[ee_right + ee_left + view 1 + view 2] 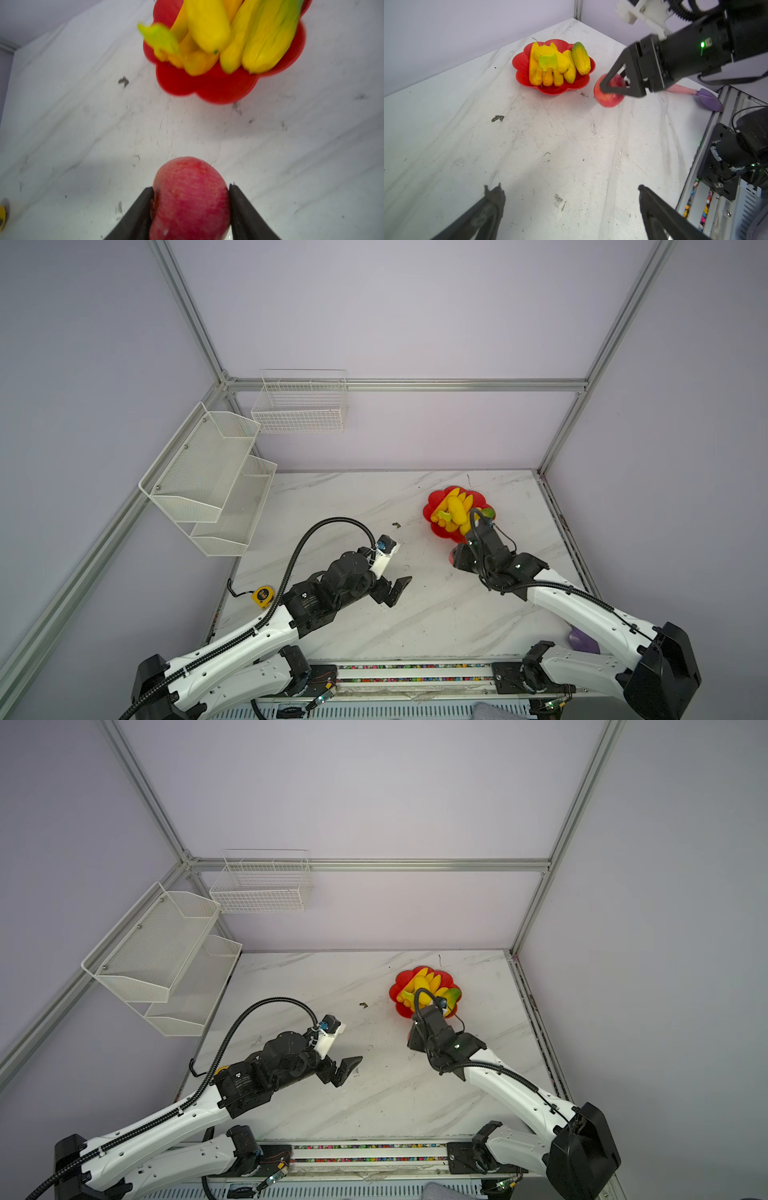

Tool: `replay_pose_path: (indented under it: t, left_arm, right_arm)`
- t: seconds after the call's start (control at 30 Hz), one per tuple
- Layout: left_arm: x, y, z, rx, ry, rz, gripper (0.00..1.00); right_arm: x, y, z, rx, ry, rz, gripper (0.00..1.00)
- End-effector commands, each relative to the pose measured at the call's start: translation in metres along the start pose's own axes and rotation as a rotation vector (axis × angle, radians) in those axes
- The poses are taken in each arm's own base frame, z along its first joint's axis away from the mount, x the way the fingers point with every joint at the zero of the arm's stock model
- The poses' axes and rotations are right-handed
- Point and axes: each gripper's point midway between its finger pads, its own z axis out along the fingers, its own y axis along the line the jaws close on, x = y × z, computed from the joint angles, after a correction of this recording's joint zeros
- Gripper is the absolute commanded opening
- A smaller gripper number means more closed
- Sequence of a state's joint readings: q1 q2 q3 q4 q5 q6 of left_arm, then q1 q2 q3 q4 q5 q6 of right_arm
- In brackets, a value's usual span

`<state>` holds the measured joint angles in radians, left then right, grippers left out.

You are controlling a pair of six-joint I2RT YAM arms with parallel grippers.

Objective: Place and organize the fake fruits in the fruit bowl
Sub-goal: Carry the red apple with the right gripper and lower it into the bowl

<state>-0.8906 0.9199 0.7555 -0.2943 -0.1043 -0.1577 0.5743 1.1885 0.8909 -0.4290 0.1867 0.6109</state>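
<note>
Gripping the small red-pink plastic apple (190, 199) with your right gripper (191, 186), you are facing the last placement into the fruit-filled scalloped red plastic bowl (521, 62).

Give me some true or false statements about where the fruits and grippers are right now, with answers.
1. The apple lies inside the red bowl. False: it is outside the bowl, between the right gripper's fingers.
2. The left gripper is open and holds nothing. True.
3. The banana bunch is in the bowl. True.
4. The yellow tape measure sits in the bowl. False: it lies on the table beside the left arm.
</note>
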Motion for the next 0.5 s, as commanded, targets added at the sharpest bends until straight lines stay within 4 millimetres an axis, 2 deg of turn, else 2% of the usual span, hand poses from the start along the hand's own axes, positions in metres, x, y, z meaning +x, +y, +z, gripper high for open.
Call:
replay_pose_path:
  t: [0.0,0.07,0.13,0.27,0.47]
  left_arm:
    - [-0.036,0.012,-0.002,-0.075,-0.139,-0.040,1.00]
    - [-0.043,0.012,0.003,-0.078,-0.161,-0.050,1.00]
    - [-0.048,0.011,0.009,-0.079,-0.163,-0.051,1.00]
    - [-0.051,0.012,0.018,-0.095,-0.139,-0.045,1.00]
    - [-0.047,0.017,0.021,-0.123,-0.123,-0.034,1.00]
  right_arm:
    - [-0.049,-0.004,0.015,0.007,-0.043,-0.121,0.53]
    - [-0.071,-0.006,0.031,0.007,-0.068,-0.125,0.52]
    - [-0.079,-0.012,0.051,0.014,-0.066,-0.121,0.52]
    - [-0.078,-0.020,0.079,0.019,-0.031,-0.130,0.52]
    - [-0.075,-0.026,0.092,0.023,-0.020,-0.138,0.52]
